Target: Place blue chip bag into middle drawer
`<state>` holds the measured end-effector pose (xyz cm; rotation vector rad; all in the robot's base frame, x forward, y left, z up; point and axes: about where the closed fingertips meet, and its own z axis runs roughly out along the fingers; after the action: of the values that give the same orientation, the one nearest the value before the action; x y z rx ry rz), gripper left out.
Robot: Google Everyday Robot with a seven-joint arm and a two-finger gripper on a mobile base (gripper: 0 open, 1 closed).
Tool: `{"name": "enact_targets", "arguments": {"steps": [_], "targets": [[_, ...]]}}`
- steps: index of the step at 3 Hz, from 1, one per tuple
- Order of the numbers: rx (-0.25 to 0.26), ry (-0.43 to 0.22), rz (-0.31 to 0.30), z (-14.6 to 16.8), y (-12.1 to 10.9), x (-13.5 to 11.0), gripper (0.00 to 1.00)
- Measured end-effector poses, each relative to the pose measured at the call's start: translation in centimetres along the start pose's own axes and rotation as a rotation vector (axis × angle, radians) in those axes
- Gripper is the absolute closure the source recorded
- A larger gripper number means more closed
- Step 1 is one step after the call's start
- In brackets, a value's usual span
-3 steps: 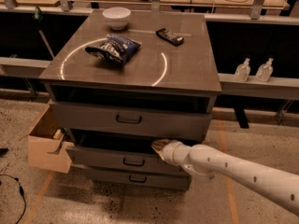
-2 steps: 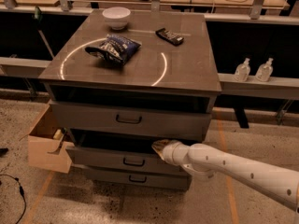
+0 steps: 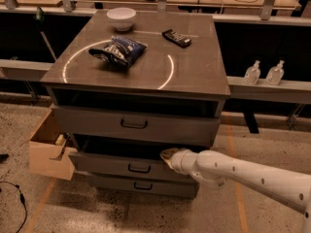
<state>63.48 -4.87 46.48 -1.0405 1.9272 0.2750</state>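
The big grey table (image 3: 194,76) has three drawers in its front. The middle drawer (image 3: 107,165) is pulled out a little, and you can see the dark gap inside it. The white arm (image 3: 252,174) comes in from the low right. To the left of the end effector, past the drawer, a tan cardboard box (image 3: 43,154) stands on the floor at the side.

The end effector (image 3: 168,155) sits right at the top edge of the middle drawer front, a bit right of the little dark handle. I cannot tell if it is released or clenched. It holds no bag.

The blue chip bag (image 3: 119,50) is on top of the table, inside the ring of light. From the end effector it lies up, to the left and farther back, well apart. Its long side runs left to right. There is only this one arm to go and get it, so it would need to lift up over the top drawer first.

A white bowl (image 3: 121,18) is farther back than the bag. A small black packet (image 3: 176,38) lies almost straight up and back from the end effector.

Since a second ago, almost nothing differs. The end effector is at the same drawer edge and the bag has not moved.
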Motion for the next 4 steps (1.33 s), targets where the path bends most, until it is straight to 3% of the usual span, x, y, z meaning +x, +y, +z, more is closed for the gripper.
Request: {"name": "enact_targets", "arguments": {"steps": [2,4], "targets": [[-0.08,0.062,0.023,-1.5,1.5,0.7,1.0],[-0.192,0.136,0.043,-3.5,4.2,1.9,1.0]]}}
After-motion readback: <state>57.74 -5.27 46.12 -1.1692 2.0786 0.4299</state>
